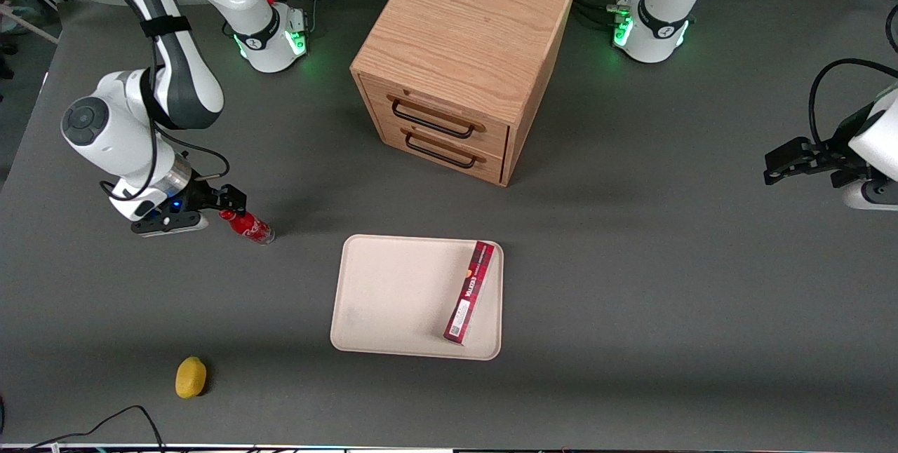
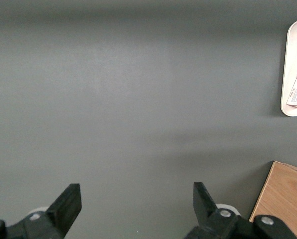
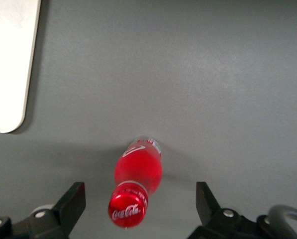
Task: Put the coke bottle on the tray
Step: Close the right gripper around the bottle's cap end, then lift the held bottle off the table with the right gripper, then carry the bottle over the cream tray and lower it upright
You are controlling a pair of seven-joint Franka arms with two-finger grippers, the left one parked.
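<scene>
The coke bottle (image 1: 250,227) is small and red with a red cap, and it stands on the grey table toward the working arm's end. My right gripper (image 1: 233,205) is open just above it. In the right wrist view the cap and red body of the bottle (image 3: 137,172) sit between the two spread fingers of the gripper (image 3: 139,189), and neither finger touches it. The cream-beige tray (image 1: 393,299) lies nearer the front camera, toward the table's middle. Its corner shows in the right wrist view (image 3: 9,59).
A long red box (image 1: 470,292) lies on the tray along one edge. A wooden drawer cabinet (image 1: 463,60) stands farther from the camera than the tray. A yellow lemon (image 1: 190,376) lies near the table's front edge.
</scene>
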